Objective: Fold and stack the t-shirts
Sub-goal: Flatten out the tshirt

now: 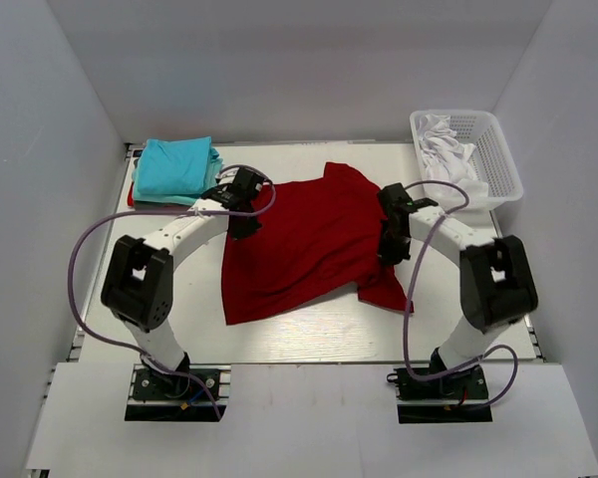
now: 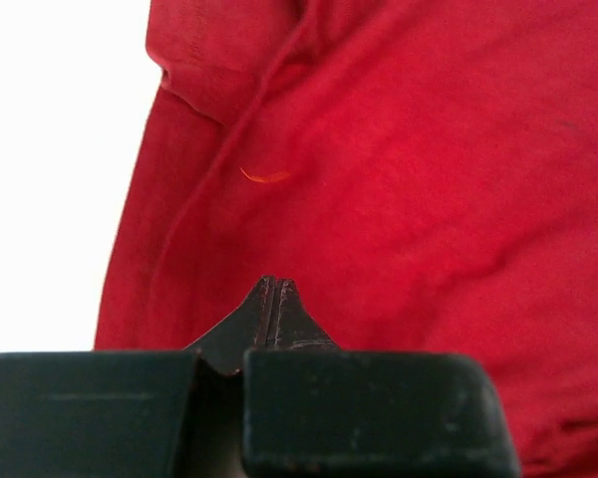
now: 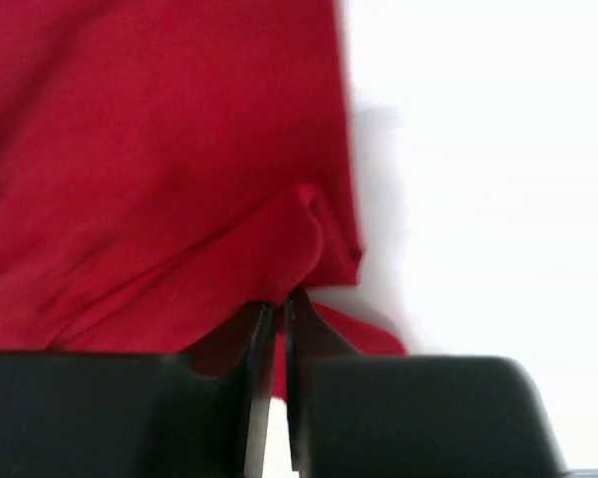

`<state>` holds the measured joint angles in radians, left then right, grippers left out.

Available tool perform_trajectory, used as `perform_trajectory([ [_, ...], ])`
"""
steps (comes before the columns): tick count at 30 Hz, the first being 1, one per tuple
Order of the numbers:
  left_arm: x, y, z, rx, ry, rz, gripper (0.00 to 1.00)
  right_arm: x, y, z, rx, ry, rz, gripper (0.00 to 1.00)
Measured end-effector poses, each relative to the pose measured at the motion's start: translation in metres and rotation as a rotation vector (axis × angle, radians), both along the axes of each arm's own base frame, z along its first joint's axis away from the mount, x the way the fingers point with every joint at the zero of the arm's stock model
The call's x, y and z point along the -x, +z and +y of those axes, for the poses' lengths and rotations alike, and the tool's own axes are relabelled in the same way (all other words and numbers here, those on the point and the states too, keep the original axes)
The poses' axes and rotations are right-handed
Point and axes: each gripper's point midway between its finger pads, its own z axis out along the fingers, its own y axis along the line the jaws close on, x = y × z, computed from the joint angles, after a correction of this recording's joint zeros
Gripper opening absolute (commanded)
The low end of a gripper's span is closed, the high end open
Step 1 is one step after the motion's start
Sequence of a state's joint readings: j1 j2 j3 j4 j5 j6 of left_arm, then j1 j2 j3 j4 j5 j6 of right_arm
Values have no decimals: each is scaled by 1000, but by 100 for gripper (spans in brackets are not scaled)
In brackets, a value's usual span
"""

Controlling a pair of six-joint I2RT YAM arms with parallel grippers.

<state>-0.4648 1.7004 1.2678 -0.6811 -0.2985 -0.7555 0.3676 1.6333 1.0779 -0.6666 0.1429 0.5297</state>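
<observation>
A large dark red t-shirt (image 1: 309, 239) lies spread and creased on the white table, and it also fills the left wrist view (image 2: 399, 169). Folded turquoise t-shirts (image 1: 174, 167) are stacked at the back left. My left gripper (image 1: 244, 224) is over the red shirt's left side. It is shut (image 2: 272, 285), tips pressed together above the cloth, with no fold showing between them. My right gripper (image 1: 389, 249) is at the shirt's right edge. It is shut (image 3: 279, 304) on a bunched fold of the red t-shirt (image 3: 159, 179), and red cloth shows between its fingers.
A white mesh basket (image 1: 500, 159) holding white cloth stands at the back right, close behind the right arm. White walls enclose the table on three sides. Bare table (image 1: 309, 339) lies in front of the red shirt.
</observation>
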Motion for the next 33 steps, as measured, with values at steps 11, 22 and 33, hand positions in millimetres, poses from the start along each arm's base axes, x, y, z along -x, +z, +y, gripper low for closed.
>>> perform_trajectory([
  [11, 24, 10, 34, -44, 20, 59, 100, -31, 14, -14, 48, -1, -24, 90],
  [22, 191, -52, 50, 126, -2, 332, 93, 49, 27, -51, 44, -96, -51, 90],
  [33, 206, -80, 43, 166, 2, 407, 68, 61, 28, -56, 12, -134, -48, 90],
])
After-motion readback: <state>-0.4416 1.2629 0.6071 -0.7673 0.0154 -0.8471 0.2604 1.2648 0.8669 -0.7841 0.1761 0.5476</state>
